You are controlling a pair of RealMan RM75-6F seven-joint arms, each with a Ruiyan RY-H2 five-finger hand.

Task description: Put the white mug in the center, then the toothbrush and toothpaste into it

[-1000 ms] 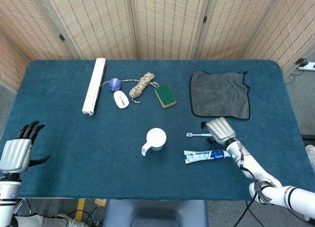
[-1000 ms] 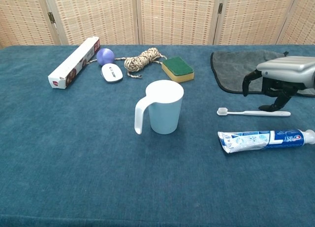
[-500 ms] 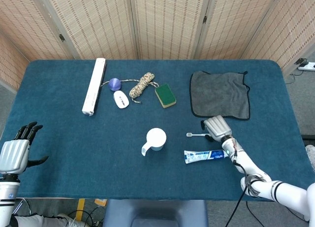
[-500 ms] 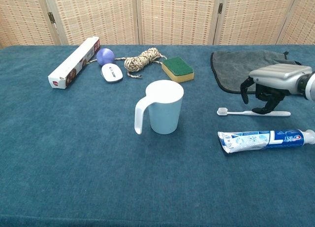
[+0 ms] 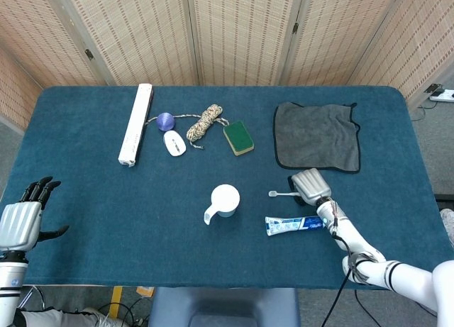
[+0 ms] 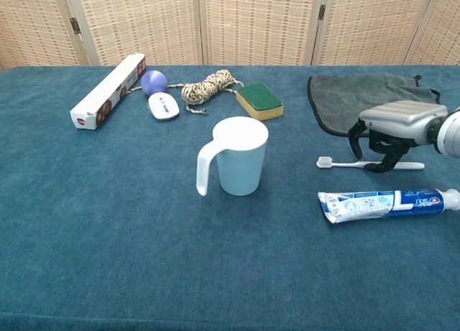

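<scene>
Toothbrush (image 6: 370,164) lies left-to-right on the cloth right of the centered white mug (image 6: 240,157), directly beneath the right hand (image 6: 392,126), whose curled fingers straddle its handle, grip not yet evident.

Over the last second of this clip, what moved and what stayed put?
The right hand slid left along the toothbrush handle and sank until its curled fingers reach the handle; no lift, and a closed grip is not clear. The toothbrush, toothpaste and white mug lie as before. The left hand stays open at the table's near edge, barely shifted.
</scene>
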